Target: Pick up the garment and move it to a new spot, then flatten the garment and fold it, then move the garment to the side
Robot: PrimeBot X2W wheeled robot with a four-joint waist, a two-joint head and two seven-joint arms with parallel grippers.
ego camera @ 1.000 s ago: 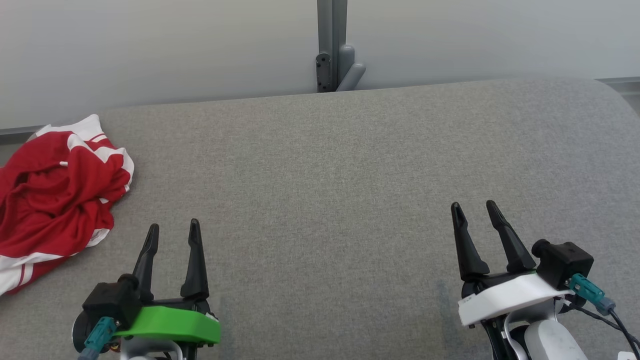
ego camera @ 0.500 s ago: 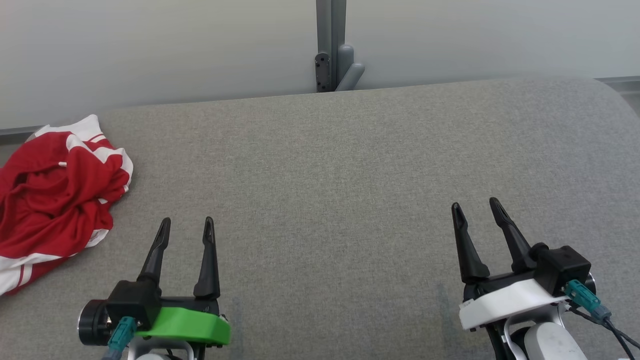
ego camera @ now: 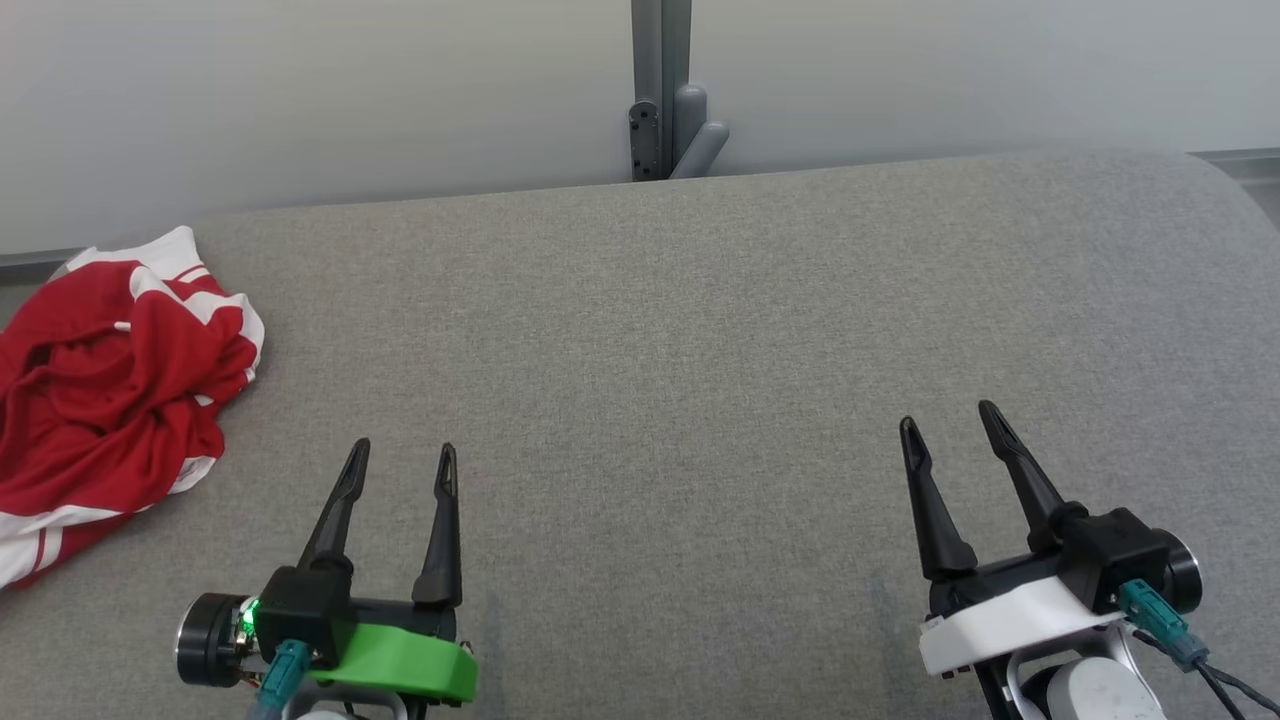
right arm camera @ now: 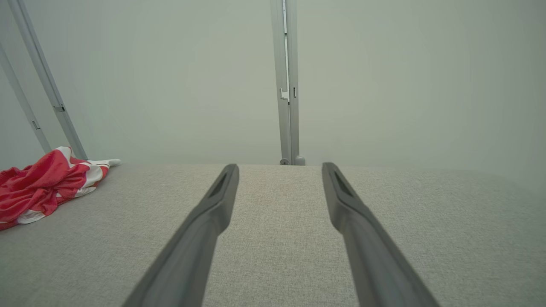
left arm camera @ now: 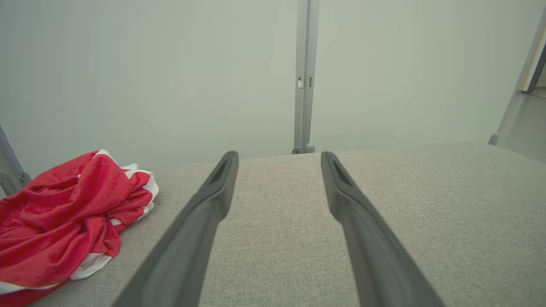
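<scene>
Heaped on the grey woven fabric surface (ego camera: 650,330): crumpled red garment with white stripes (ego camera: 110,390). It lies off to the outer left of the left pincer (ego camera: 404,446), level with and ahead of its fingertips, not touching. Left pincer: fingers spread, nothing between them. Right pincer (ego camera: 948,414): fingers spread, empty, well apart from the garment, which is far to its left.

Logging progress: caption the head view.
Left gripper and right gripper open over grey surface; crumpled red garment at left.
</scene>
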